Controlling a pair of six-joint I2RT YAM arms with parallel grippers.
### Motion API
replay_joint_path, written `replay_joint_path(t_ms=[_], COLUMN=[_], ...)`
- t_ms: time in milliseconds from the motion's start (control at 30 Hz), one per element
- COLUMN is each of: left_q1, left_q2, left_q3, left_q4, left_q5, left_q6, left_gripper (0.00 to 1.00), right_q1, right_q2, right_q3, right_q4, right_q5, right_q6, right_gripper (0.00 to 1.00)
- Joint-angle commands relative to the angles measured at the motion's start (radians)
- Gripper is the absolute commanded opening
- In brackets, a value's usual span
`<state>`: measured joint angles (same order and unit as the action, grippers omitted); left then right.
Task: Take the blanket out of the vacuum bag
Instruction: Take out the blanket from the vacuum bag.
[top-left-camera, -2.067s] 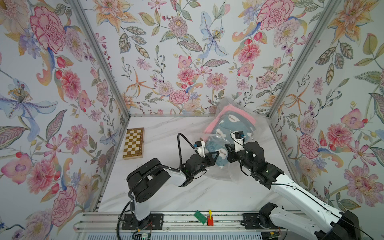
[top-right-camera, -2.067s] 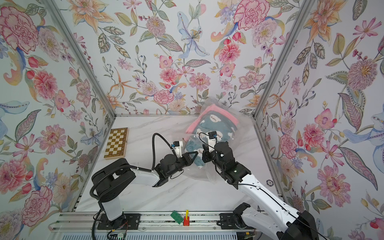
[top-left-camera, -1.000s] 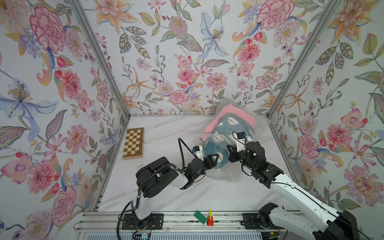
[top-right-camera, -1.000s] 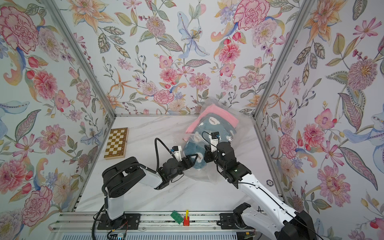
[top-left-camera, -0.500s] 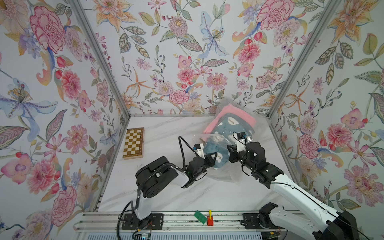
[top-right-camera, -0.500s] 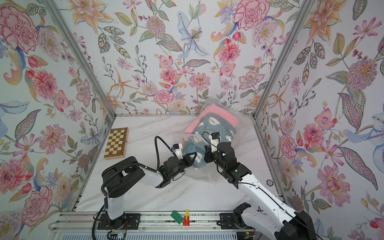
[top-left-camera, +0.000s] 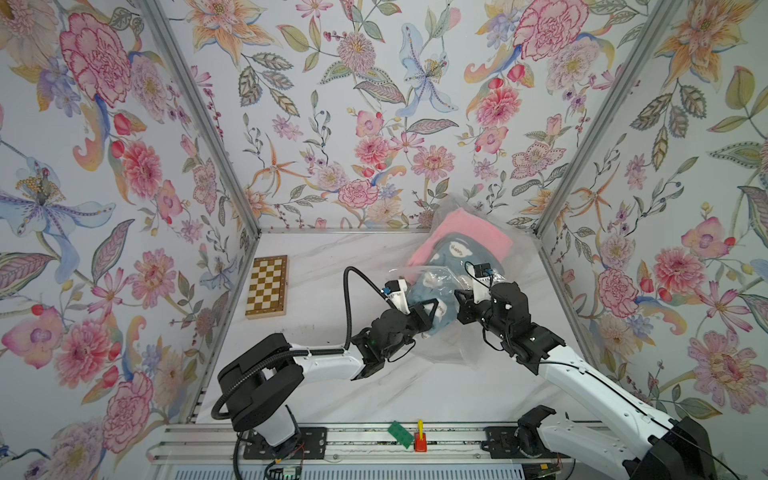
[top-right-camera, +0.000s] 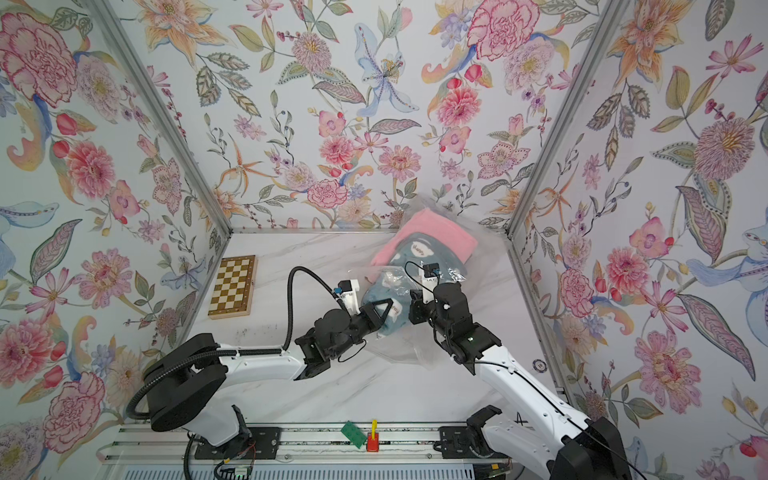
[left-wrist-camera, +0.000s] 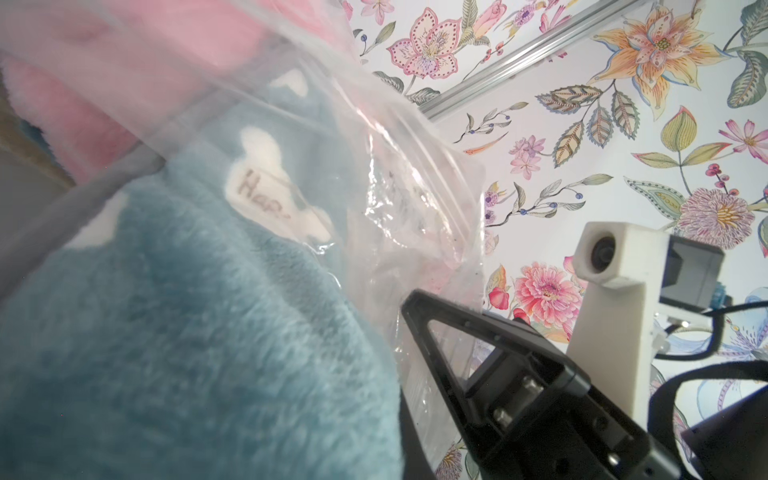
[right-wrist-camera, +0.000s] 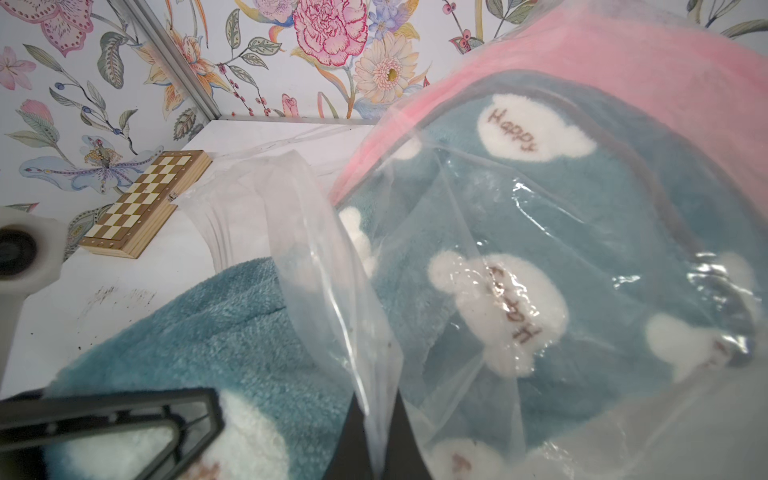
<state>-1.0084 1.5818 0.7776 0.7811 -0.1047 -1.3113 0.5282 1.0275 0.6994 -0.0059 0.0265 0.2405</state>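
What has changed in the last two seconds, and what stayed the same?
The left gripper closed on the blue blanket at the mouth of the vacuum bag, and its elbow swung back, away from the bag. The right gripper stays shut on the bag's edge; the pink blanket and chessboard have not moved.

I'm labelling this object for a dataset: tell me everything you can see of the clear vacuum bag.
The vacuum bag is a large pouch of clear, glossy, crinkled plastic film, lying in the far right corner of the table. Inside are a folded pink blanket and a blue blanket with white "Happy" clouds. Its mouth faces the robot and is open; the blue blanket's end pokes out. The right gripper is shut on the mouth's film edge; the left gripper pinches the protruding blanket.
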Motion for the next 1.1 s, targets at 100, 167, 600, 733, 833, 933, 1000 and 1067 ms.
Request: replay_joint_path(t_ms=[100, 167, 600, 733, 833, 933, 1000, 1067], left_q1=[-0.022, -0.031, -0.055, -0.055, -0.046, -0.038, -0.033, -0.026], left_q2=[-0.096, -0.120, -0.188, -0.218, -0.243, -0.262, -0.268, -0.273], left_q3=[0.086, 0.103, 0.183, 0.212, 0.216, 0.214, 0.235, 0.265], left_q4=[-0.186, -0.231, -0.462, -0.526, -0.539, -0.519, -0.540, -0.578], left_q5=[-0.110, -0.134, -0.140, -0.133, -0.114, -0.066, -0.033, -0.001], left_q6=[-0.104, -0.109, -0.175, -0.142, -0.061, 0.017, 0.067, 0.110], left_gripper=[0.00, 0.00, 0.00, 0.00, 0.00, 0.00, 0.00, 0.00], right_q1=[-0.007, -0.007, -0.007, -0.007, -0.007, -0.007, -0.005, -0.005], right_q2=[-0.005, -0.007, -0.019, -0.017, 0.000, 0.021, 0.028, 0.026], right_q3=[0.021, 0.024, 0.023, 0.027, 0.037, 0.052, 0.056, 0.055], right_q4=[-0.034, -0.042, -0.051, -0.048, -0.045, -0.049, -0.051, -0.054], right_q5=[0.024, 0.023, 0.023, 0.029, 0.030, 0.011, 0.004, 0.004], right_q6=[0.001, 0.003, 0.008, 0.002, -0.002, -0.001, 0.002, 0.006], right_gripper=[0.00, 0.00, 0.00, 0.00, 0.00, 0.00, 0.00, 0.00])
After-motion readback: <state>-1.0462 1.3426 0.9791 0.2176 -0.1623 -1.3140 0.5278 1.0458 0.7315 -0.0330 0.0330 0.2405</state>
